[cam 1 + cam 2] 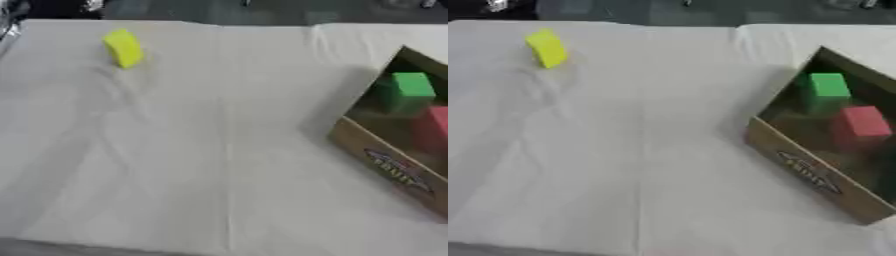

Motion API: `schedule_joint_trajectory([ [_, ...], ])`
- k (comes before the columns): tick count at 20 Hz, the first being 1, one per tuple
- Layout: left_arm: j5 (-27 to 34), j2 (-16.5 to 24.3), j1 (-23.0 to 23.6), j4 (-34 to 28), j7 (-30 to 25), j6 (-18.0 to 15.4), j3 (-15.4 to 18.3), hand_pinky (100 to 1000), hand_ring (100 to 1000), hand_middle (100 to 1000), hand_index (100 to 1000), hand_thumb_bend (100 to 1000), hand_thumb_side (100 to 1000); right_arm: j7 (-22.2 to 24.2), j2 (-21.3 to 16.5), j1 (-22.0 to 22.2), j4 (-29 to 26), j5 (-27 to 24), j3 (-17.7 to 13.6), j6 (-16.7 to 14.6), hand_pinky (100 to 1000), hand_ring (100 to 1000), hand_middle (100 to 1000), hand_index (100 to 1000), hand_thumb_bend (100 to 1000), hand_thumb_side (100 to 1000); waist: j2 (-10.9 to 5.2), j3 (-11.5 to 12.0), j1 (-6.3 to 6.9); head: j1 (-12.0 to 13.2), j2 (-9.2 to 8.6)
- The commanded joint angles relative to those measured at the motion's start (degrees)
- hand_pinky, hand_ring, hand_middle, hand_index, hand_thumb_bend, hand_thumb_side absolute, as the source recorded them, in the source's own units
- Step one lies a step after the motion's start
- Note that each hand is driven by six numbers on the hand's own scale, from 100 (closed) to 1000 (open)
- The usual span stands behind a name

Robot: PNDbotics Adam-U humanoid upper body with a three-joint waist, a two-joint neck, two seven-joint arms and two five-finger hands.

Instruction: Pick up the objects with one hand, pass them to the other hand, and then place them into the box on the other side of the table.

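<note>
Cloth of white colour, with soft creases, is spread over the counter [219,150] and covers nearly all of both views. The left robot hand cannot be made out for certain in either view, and the right robot hand is not shown, so it cannot be told whether the fingers are apart, together or clamped on something. For the same reason places are given here by the robot's own sides and not by a robot hand.

A small yellow block [123,48] is seen on the cloth at the far left part of the counter. It is standing a little tilted and nothing is touching it. It is well apart from the open brown cardboard box [807,172], which is placed askew at the right side of the counter, partly cut by the edge of the view. A printed label [398,170] is carried on the near outer wall of the box; the word FRUIT can be read on it.

Two blocks are lying inside the box. A green cube [826,87] is found toward the far end, and a red cube [861,122] is found nearer, just beside it. Whether the two are touching cannot be told.

A dark shiny object [7,25] is partly seen at the upper left corner; what it is cannot be made out.
</note>
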Motion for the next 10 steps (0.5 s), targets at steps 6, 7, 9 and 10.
schedule_joint_trajectory([
  [6, -13.4, -2.8, -7.5, 11.4, -13.9, -2.8, -0.2, 825, 816, 760, 885, 676, 481, -0.6, -2.2, -0.3, -0.8, 0.4, -0.8, 0.9, 1000, 762, 770, 813, 100, 736, 0.92, -0.6, 0.65, 1.7, -2.27],
  [7, -15.1, -3.6, -8.2, 12.9, -15.1, -3.4, 0.4, 824, 814, 757, 885, 670, 488, -0.6, -2.1, -0.2, -0.9, 0.7, -0.7, 1.0, 1000, 761, 769, 814, 100, 738, 1.07, -0.7, 0.63, 1.7, -2.43],
  [9, -17.6, -4.8, -9.5, 15.7, -16.4, -4.3, 1.6, 825, 815, 757, 878, 675, 500, -0.6, -2.0, -0.1, -1.0, 1.1, -0.7, 1.1, 1000, 762, 770, 813, 100, 741, 1.37, -0.8, 0.60, 1.9, -2.63],
  [10, -19.0, -5.4, -10.3, 17.3, -16.8, -4.5, 2.1, 826, 815, 753, 858, 694, 516, -0.6, -1.9, -0.1, -0.9, 1.3, -0.7, 1.1, 1000, 763, 771, 813, 100, 743, 1.58, -0.9, 0.59, 2.3, -2.61],
])
